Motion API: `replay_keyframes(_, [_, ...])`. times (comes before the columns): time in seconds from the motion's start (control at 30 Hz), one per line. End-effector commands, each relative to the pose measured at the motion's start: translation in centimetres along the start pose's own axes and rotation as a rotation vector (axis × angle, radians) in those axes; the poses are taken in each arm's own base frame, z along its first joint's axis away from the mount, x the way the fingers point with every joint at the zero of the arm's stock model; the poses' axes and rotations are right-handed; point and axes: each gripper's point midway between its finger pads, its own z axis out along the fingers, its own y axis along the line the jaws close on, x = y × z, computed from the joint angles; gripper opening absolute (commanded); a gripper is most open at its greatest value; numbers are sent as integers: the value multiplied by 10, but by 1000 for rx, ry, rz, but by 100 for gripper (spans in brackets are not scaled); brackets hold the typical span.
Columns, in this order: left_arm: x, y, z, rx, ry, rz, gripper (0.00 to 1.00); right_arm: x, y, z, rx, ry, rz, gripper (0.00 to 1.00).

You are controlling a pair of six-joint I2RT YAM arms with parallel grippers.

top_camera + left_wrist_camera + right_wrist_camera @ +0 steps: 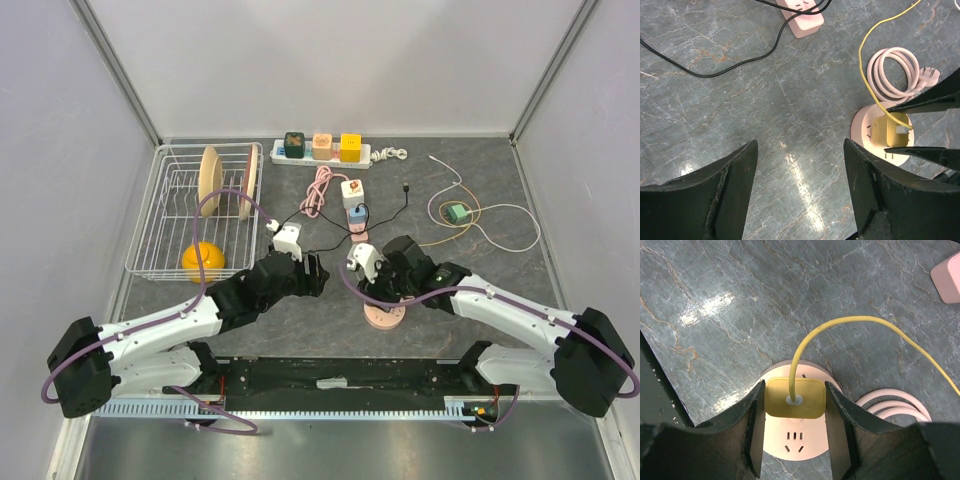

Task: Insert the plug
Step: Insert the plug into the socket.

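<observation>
A yellow plug (795,399) with a yellow cable (850,322) sits on top of a round pink socket (796,442). My right gripper (795,390) stands over the socket, its two fingers pressed against the plug's left and right sides. From above, the right gripper (378,288) covers the plug and only the socket (383,317) shows. In the left wrist view the plug (890,131) sits between the right fingers on the socket (860,131). My left gripper (800,155) is open and empty over bare table, just left of the socket (318,272).
A coiled pink cord (892,70) lies beside the socket. A small pink power strip (355,200) with a black cable (740,65) lies behind. A white power strip with coloured cubes (322,148), a wire dish rack (160,215) and a green adapter (456,212) stand farther back.
</observation>
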Motion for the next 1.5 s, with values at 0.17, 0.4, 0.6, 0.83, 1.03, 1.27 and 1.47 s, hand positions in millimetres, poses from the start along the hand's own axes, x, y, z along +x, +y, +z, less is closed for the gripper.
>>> replay_keyframes(0.17, [-19, -21, -2, 47, -32, -45, 76, -7, -2, -12, 9, -12, -54, 59])
replay_keyframes(0.4, [-14, -27, -2, 65, -15, -42, 76, -8, -1, -16, 2, -10, -72, 60])
replay_keyframes(0.6, [-11, -30, -3, 74, -6, -35, 76, -8, 3, -17, -23, 0, -87, 52])
replay_keyframes(0.83, [-11, -29, -5, 62, -5, -36, 76, 2, 11, -12, -63, 68, -137, 22])
replay_keyframes(1.03, [-14, -25, -9, 40, -17, -37, 76, 26, 4, -16, -23, 210, -181, 23])
replay_keyframes(1.27, [-17, -28, -9, 37, -17, -31, 76, 36, 2, -17, -4, 216, -208, 24])
replay_keyframes(1.47, [-15, -33, -5, 42, -2, -15, 76, 53, 7, -7, -35, 275, -223, 21])
